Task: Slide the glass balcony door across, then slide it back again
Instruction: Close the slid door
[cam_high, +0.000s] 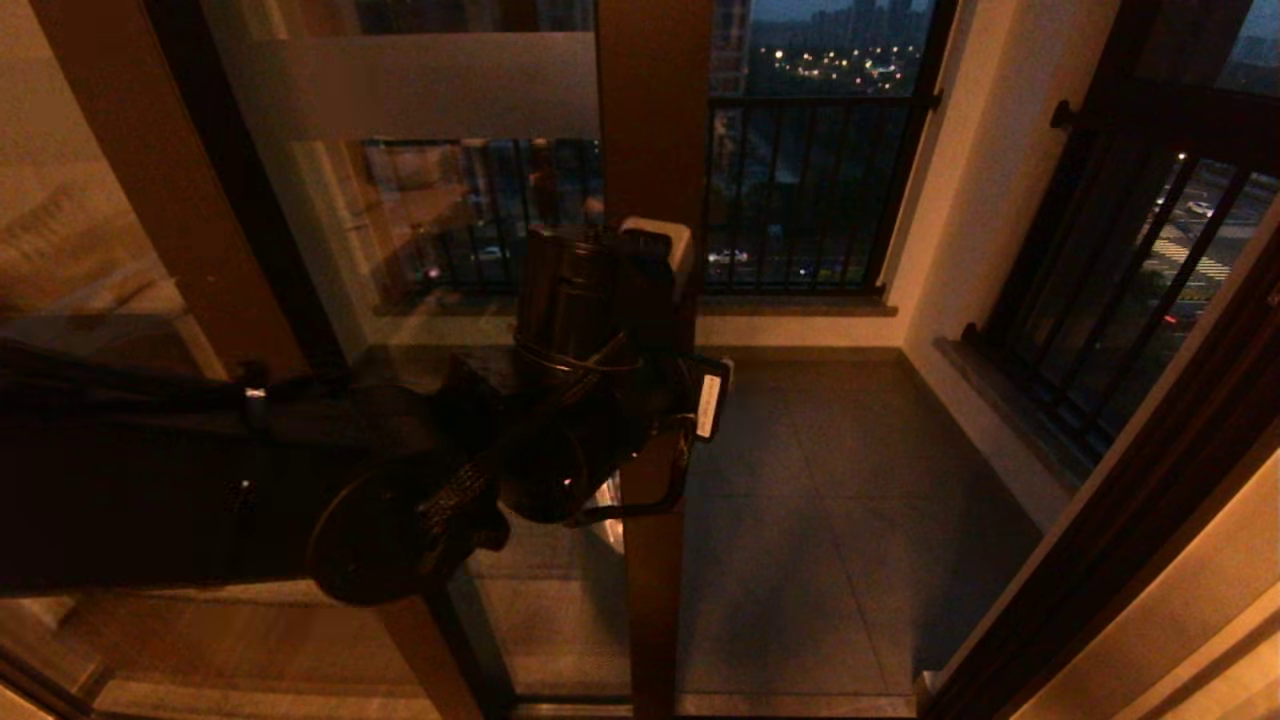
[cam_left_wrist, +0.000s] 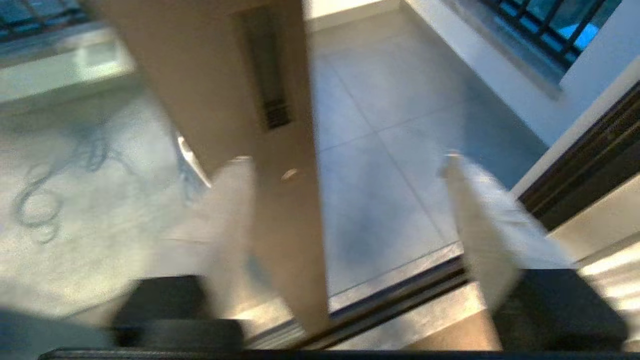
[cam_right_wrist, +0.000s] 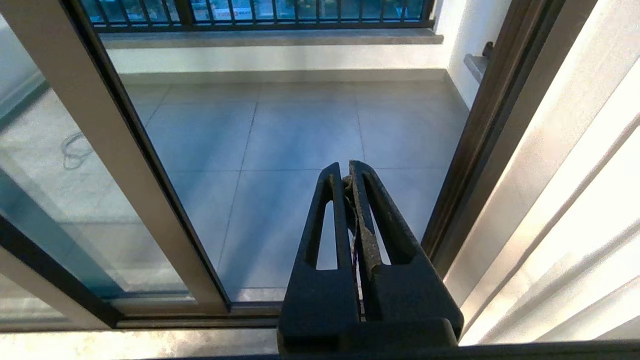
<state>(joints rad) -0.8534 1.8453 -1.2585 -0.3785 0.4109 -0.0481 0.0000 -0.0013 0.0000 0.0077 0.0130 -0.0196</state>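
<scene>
Left gripper (cam_left_wrist: 345, 200) raised at the glass balcony door (cam_high: 655, 120), pale fingers (cam_left_wrist: 480, 235) spread apart on either side of the door's brown stile edge, one finger in front of the glass side, the other out over the open gap; nothing clamped, contact with the stile not clear through the blur. Recessed dark handle slot (cam_left_wrist: 267, 75) set in the stile just beyond the fingertips. Door standing partway across the opening, frosted band (cam_high: 420, 85) near the top, tiled balcony floor (cam_high: 840, 500) and black railing (cam_high: 800, 190) visible past its edge. Right gripper (cam_right_wrist: 347, 172) parked low before the doorway, black fingers pressed together, holding nothing, well apart from the door.
</scene>
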